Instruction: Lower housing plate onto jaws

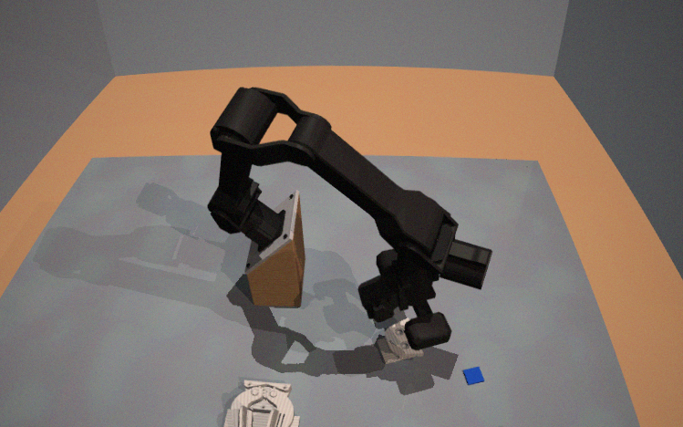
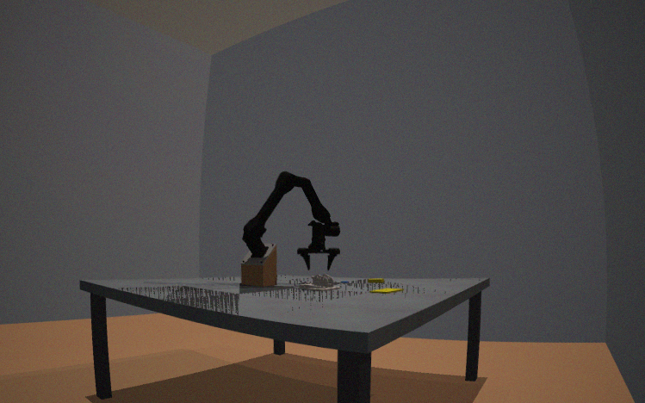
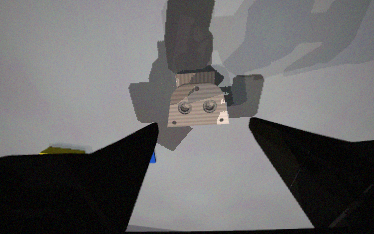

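Observation:
The housing plate (image 1: 399, 342) (image 3: 198, 114), a small beige ribbed piece with a rounded end and two round sockets, rests on the table top under the hand. A ribbed block edge shows at its far end in the wrist view. My gripper (image 1: 406, 319) (image 2: 319, 269) (image 3: 202, 124) is open and empty, its fingertips above the plate and to either side of it in the wrist view. The pale base assembly (image 1: 264, 393) (image 2: 322, 282) stands apart at the bottom edge of the top view, cut off there; its jaws and stubs cannot be told clearly.
A blue square (image 1: 473, 376) (image 2: 344, 282) (image 3: 153, 158) lies beyond the housing plate. A flat yellow piece (image 2: 385, 290) and a yellow block (image 2: 375, 280) lie to the right in the exterior view. The arm stands on a wooden wedge (image 1: 277, 281) (image 2: 259, 275).

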You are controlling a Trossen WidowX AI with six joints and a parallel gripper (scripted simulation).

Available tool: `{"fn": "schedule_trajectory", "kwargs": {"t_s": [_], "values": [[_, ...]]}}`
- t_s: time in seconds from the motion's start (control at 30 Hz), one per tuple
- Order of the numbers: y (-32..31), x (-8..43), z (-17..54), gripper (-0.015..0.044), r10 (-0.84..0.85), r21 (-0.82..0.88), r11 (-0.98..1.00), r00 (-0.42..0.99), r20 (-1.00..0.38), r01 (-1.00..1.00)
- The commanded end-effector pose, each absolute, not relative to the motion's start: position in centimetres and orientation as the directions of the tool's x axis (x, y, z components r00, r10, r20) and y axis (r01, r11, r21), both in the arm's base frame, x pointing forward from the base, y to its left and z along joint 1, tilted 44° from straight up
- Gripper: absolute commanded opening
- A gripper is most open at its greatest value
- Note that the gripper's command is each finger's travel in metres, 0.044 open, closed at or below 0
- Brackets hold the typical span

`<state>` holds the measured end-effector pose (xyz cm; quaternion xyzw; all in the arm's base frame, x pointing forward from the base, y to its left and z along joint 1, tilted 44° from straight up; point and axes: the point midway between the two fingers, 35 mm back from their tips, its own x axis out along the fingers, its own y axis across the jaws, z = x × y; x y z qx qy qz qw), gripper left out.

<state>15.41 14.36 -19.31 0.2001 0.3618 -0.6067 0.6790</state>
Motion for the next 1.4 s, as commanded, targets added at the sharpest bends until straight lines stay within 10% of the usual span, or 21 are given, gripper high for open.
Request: {"fn": "schedule_trajectory", "kwargs": {"t_s": [0.0, 1.37], "values": [[14.3, 15.5, -19.3, 0.044, -0.68, -0.166, 0.188, 0.006, -0.733, 0.968], [12.8, 15.6, -21.1, 0.044, -0.68, -0.166, 0.186, 0.005, -0.734, 0.968]]}}
